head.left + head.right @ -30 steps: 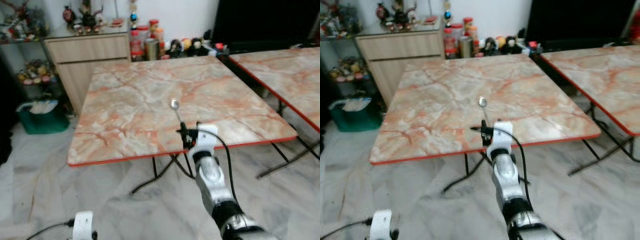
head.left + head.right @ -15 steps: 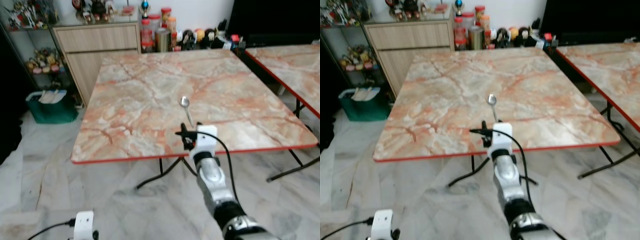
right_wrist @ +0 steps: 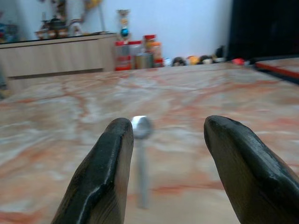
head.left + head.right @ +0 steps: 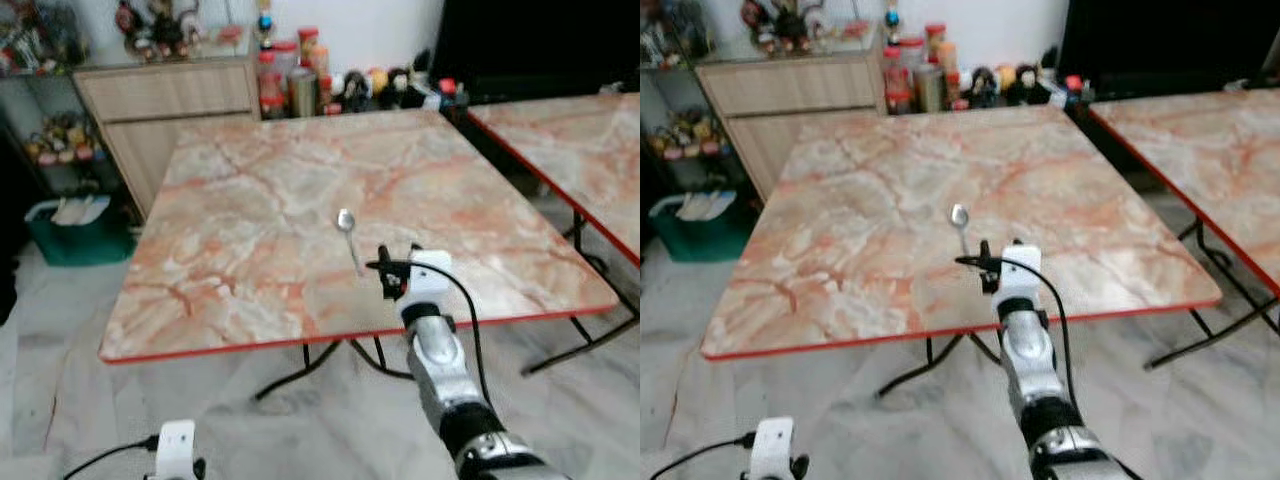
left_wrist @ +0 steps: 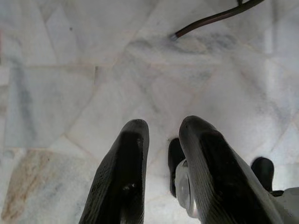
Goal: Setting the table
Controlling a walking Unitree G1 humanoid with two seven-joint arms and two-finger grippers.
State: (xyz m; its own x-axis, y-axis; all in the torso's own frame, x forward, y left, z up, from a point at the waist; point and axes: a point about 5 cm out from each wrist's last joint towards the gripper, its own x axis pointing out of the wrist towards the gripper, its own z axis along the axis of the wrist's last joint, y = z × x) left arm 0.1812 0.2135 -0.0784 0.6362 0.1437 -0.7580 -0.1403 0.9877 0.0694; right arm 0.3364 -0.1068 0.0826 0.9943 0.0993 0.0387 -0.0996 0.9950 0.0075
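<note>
A small metal spoon (image 4: 347, 236) lay on the square marble-patterned folding table (image 4: 250, 200), toward its near edge and right of centre, bowl end pointing away from the robot. The right gripper (image 4: 386, 276) was held over the table's near edge, just behind the spoon's handle end, while the left gripper (image 5: 163, 177) hung low on the left above the pale tiled floor (image 5: 70, 70). A wooden sideboard (image 4: 165, 105) stood behind the table at the wall, a green bin (image 4: 70, 230) sat on the floor to the table's left, and a second marble-patterned table (image 4: 580, 150) stood to the right.
</note>
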